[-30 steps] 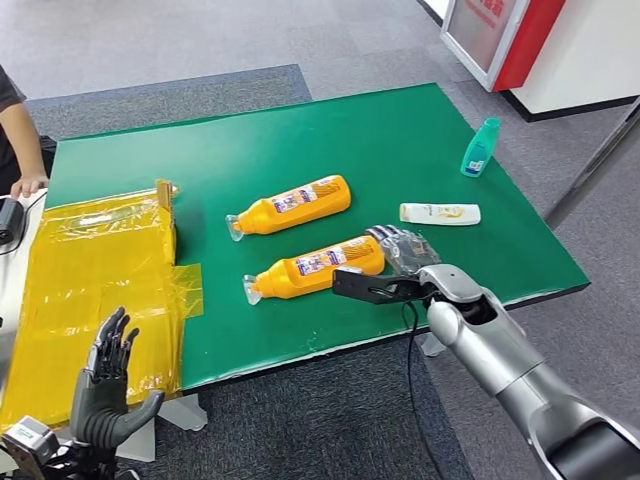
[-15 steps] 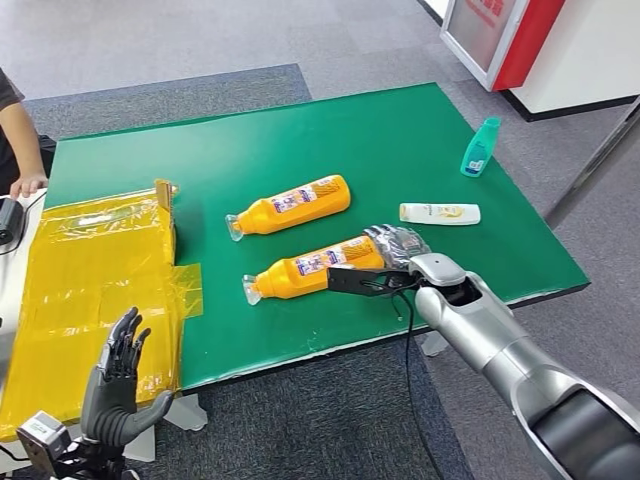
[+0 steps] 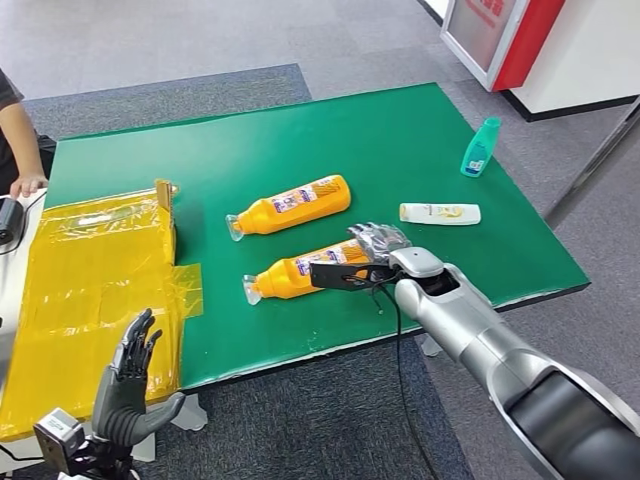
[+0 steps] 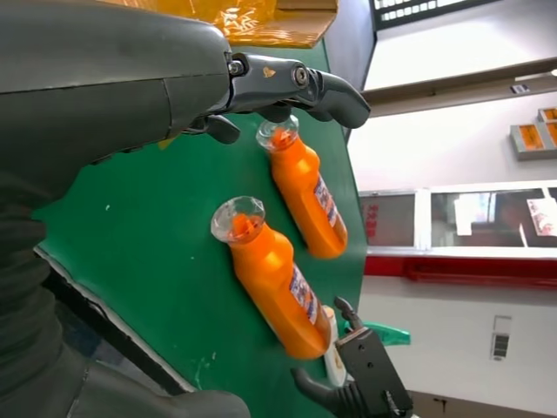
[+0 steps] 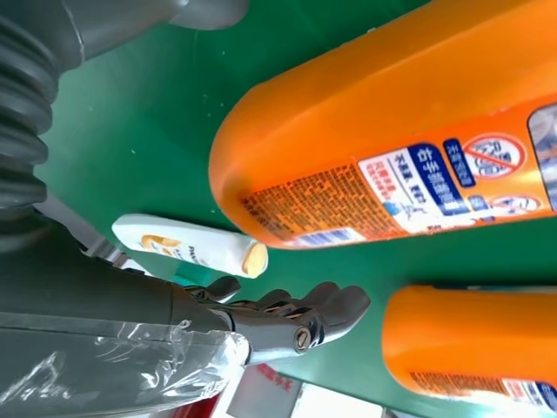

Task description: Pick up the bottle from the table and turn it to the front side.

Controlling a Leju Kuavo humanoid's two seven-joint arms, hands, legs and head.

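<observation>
Two orange bottles lie on their sides on the green table, caps pointing left. The near bottle shows small print on its label. The far bottle lies parallel behind it. My right hand hovers over the near bottle's base end, with its thumb stretched along the bottle's front and the fingers spread behind, not closed on it. My left hand is raised low at the left with fingers apart, holding nothing.
A white tube lies just right of my right hand, and a teal bottle stands farther back right. A yellow-wrapped box covers the table's left end. A person's arm rests at the far left.
My right hand has slid left over the near bottle's base end. My left hand has risen a little and drifted right. The bottles have not moved.
</observation>
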